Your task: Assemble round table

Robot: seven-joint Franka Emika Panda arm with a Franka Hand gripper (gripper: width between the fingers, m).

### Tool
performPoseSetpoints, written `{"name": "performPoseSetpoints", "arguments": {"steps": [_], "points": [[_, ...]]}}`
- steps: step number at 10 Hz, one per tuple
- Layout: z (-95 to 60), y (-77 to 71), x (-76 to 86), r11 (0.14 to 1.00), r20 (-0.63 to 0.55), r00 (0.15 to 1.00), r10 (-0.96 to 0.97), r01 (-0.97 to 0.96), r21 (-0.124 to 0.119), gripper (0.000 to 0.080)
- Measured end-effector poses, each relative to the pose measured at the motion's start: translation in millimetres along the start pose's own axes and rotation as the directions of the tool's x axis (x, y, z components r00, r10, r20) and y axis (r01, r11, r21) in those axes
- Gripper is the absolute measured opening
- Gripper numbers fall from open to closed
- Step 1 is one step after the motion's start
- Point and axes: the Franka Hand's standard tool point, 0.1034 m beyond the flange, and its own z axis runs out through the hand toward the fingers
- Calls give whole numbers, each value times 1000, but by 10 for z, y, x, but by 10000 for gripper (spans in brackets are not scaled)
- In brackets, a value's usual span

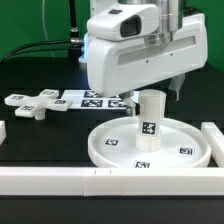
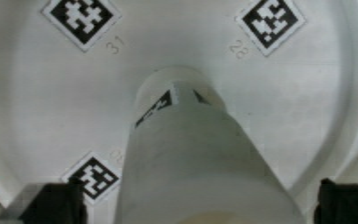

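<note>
The large round rimmed disc (image 1: 110,148) lies flat on the black table. The stubby cylinder post (image 1: 148,120) stands upright on its middle, a tag on its side. My gripper (image 1: 152,90) hangs right over the post's top. In the wrist view the post (image 2: 194,150) rises from the disc (image 2: 176,40) between my two dark fingers (image 2: 55,203). My gripper (image 2: 197,205) is open, with a gap showing on each side of the post. The small cross-shaped piece (image 1: 30,105) lies apart at the exterior view's left.
The marker board (image 1: 92,99) lies behind the disc. Long white bars border the table at the front (image 1: 60,182), at the exterior view's right (image 1: 212,140) and left (image 1: 3,131). Black cables run along the back.
</note>
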Motion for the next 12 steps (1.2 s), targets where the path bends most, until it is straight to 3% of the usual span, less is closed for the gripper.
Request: {"name": "performPoseSetpoints", "arguments": {"steps": [5, 7, 11, 12], "points": [[-6, 35, -6, 957, 9, 957, -289, 289, -5, 648], [-15, 27, 22, 891, 28, 891, -454, 454, -20, 648], [19, 55, -11, 763, 58, 762, -645, 646, -6, 648], [20, 43, -3, 763, 59, 762, -645, 646, -6, 544]]}}
